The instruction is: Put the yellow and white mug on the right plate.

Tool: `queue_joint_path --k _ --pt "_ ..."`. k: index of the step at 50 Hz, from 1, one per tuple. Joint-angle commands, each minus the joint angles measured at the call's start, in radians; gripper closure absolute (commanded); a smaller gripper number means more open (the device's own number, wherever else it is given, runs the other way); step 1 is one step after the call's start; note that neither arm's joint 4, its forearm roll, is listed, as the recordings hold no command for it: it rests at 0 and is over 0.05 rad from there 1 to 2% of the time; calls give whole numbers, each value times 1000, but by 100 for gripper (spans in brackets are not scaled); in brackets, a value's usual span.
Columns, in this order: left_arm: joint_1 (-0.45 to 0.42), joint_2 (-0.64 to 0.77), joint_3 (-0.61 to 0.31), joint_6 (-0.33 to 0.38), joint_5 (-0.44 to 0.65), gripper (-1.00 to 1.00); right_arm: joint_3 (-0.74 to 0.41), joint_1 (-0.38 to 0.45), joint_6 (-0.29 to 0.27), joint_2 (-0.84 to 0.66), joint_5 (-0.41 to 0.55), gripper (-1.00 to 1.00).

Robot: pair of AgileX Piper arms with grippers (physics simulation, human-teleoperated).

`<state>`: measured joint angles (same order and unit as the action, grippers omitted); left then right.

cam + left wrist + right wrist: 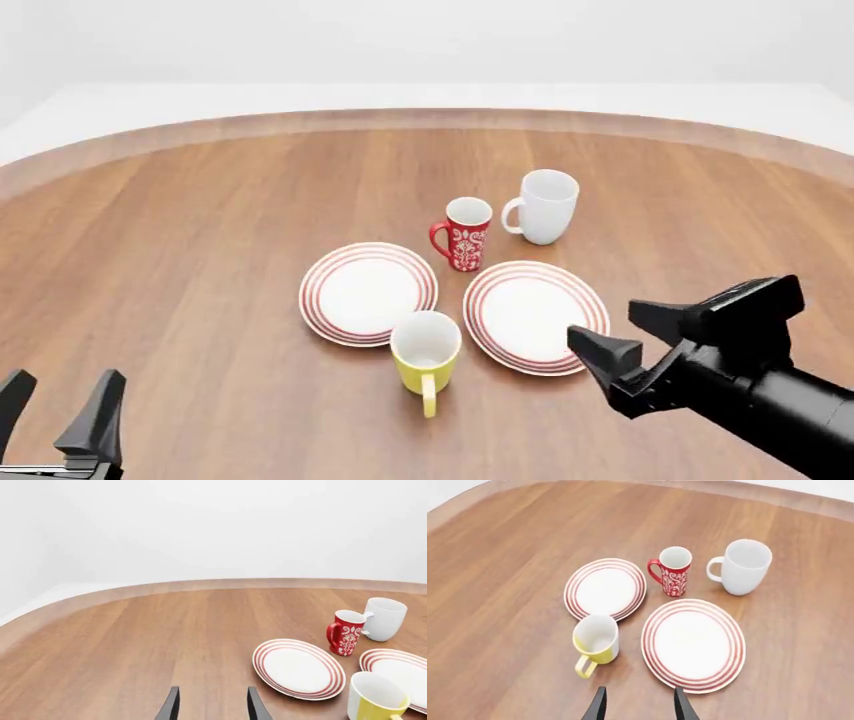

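The wooden table (200,250) is carrying every item. The mug (426,353) is standing near the right plate (535,316), not yet on it. The right gripper (617,352) is hovering spread and empty; the left gripper (56,405) is idling spread.

Light is bright, even and diffuse in all 3 views, with no single source to be traced. The surface (200,250) shows its wood grain cleanly, with a soft sheen and no hard glare. Shadows are very faint: only a slight darkening beneath the yellow and white mug (426,352) and the red mug (465,233). Everything is sharp from near to far, without blur or noise. The far surface rim curves in the left wrist view, which hints at wide-angle bending.
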<state>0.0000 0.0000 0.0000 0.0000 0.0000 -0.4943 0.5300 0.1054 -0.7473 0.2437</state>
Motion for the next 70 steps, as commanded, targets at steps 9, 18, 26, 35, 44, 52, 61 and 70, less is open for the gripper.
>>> queue_joint_path --k 9,18,26,35,44,52,61,70 --pt "0 0 0 0 0 -100 -117 78 98 -185 24 -100" --pt "0 0 0 0 0 -100 -164 126 173 -269 26 -100" --pt "0 0 0 0 0 -100 -176 158 212 -300 21 -100" --pt "0 0 0 0 0 -100 -177 189 231 -309 2 -100" --pt "0 0 0 0 0 -100 -177 189 231 -309 2 -100" --pt "0 0 0 0 0 -100 -177 189 231 -309 2 -100" --pt "0 0 0 0 0 -100 -172 226 317 -402 -62 -100" --pt "0 0 0 0 0 -100 -176 216 364 -463 -85 -100"
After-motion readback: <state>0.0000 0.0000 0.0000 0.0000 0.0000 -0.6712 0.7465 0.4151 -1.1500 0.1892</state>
